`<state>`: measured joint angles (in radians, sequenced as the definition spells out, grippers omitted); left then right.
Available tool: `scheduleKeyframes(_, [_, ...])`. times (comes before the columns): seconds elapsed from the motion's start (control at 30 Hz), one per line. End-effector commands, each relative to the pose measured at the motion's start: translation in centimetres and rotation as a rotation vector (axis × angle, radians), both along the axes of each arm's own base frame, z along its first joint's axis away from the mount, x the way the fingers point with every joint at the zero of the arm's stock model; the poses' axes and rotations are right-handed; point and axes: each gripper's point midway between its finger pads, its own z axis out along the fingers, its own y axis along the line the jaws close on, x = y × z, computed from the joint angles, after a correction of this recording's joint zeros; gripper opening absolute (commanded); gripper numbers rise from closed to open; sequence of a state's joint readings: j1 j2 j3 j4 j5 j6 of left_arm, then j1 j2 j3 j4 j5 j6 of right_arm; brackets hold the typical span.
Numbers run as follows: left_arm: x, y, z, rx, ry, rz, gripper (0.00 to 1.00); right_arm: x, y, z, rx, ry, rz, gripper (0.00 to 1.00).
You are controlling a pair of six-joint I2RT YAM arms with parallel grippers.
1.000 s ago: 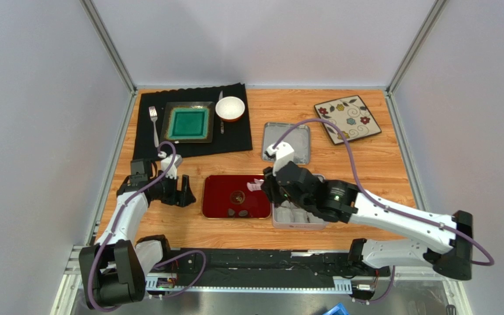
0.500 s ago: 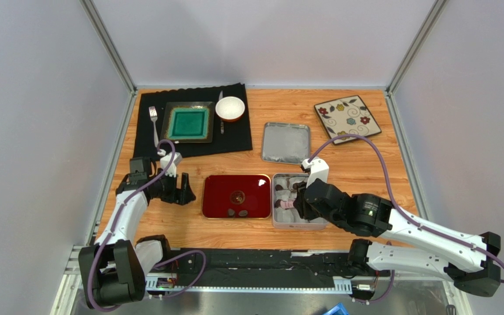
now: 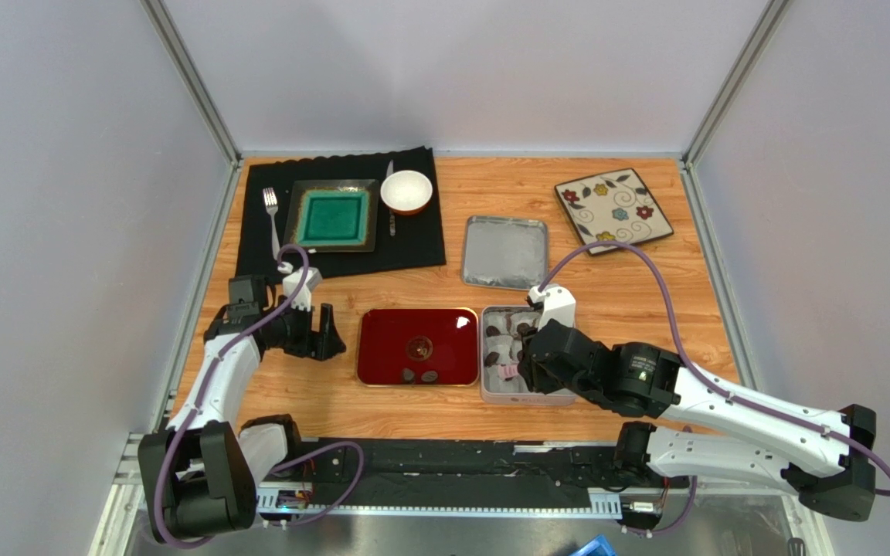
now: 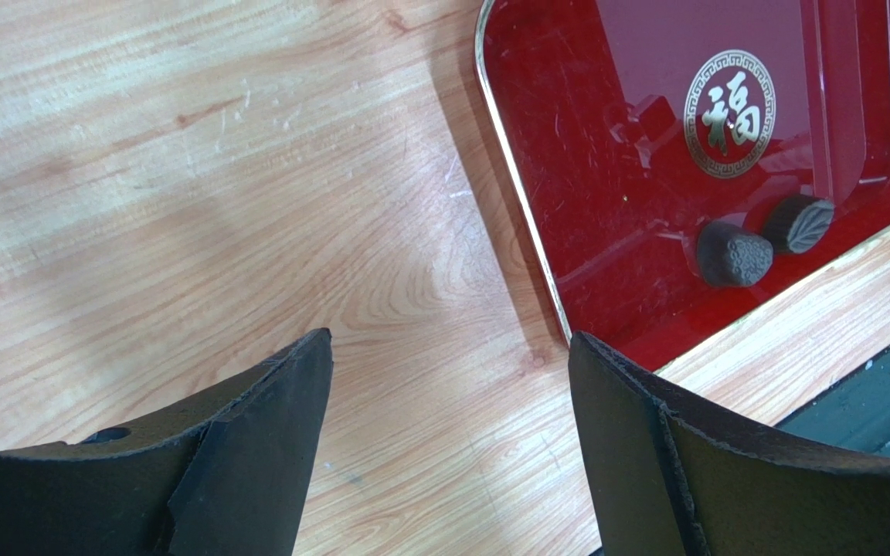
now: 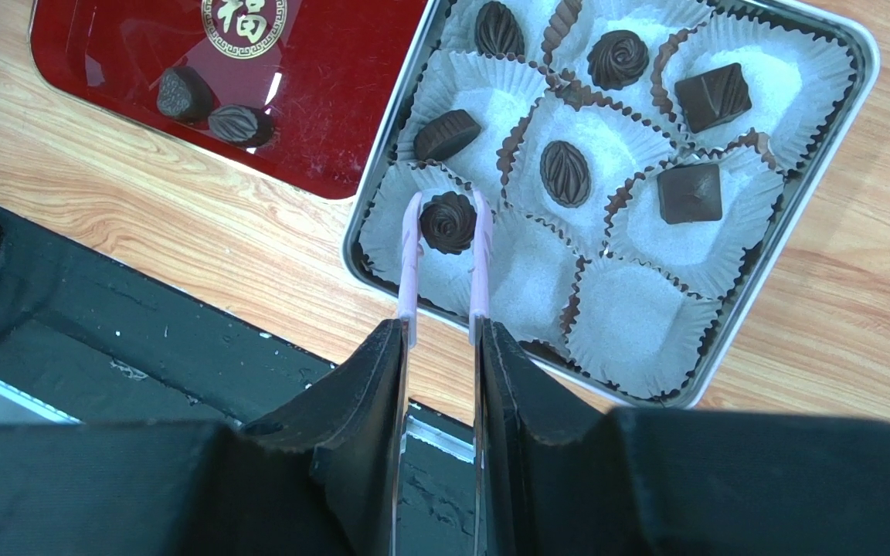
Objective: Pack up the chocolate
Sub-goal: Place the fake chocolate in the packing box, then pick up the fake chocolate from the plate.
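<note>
My right gripper (image 5: 438,330) is shut on pink tongs (image 5: 410,266). The tong tips pinch a round swirled chocolate (image 5: 449,221) inside a white paper cup at the near-left corner of the silver tin (image 5: 854,110). Several more chocolates sit in other cups, such as an oval one (image 5: 565,173). Two chocolates (image 5: 183,93) (image 5: 238,124) lie on the red tray (image 3: 386,348), also seen in the left wrist view as chocolates (image 4: 732,254) (image 4: 799,222). My left gripper (image 4: 450,348) is open and holds nothing, low over bare wood just left of the tray.
The tin's lid (image 3: 505,251) lies behind the tin, and a floral plate (image 3: 613,211) sits at the back right. A black mat (image 3: 415,243) at the back left carries a green plate (image 3: 332,218), a white bowl (image 3: 406,190) and a fork (image 3: 271,220). The black base rail (image 5: 125,336) runs along the near edge.
My right arm swung from the red tray's right edge to over the tin, carrying the tongs, then shifted slightly toward the tin's near-left corner. The left arm stayed still.
</note>
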<state>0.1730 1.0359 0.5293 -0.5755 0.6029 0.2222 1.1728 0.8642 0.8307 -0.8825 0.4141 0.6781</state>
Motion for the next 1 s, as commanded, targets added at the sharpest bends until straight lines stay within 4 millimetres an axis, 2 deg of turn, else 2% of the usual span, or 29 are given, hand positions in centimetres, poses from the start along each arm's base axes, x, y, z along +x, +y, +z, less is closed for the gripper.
scheduleKeyframes(0.0, [0.9, -0.1, 1.4, -0.013, -0.043, -0.012, 0.83, 0.4, 0.8, 0.9, 0.054, -0.017, -0.015, 0.30])
scheduleKeyframes(0.37, [0.9, 0.0, 1.4, -0.010, -0.043, -0.015, 0.83, 0.5, 1.0, 1.2, 0.058, -0.028, -0.010, 0.36])
scheduleKeyframes(0.5, [0.8, 0.0, 1.3, -0.012, -0.039, -0.012, 0.83, 0.7, 0.9, 1.5, 0.064, -0.041, -0.015, 0.34])
scheduleKeyframes(0.6, [0.9, 0.0, 1.4, -0.011, -0.042, -0.012, 0.83, 1.1, 1.3, 2.6, 0.087, -0.070, -0.005, 0.31])
scheduleKeyframes(0.77, [0.9, -0.1, 1.4, -0.015, -0.041, -0.012, 0.83, 2.0, 3.3, 5.9, 0.118, -0.136, 0.042, 0.29])
scheduleKeyframes(0.97, [0.7, -0.1, 1.2, -0.018, -0.036, -0.011, 0.83, 2.8, 6.6, 8.0, 0.130, -0.183, 0.112, 0.28])
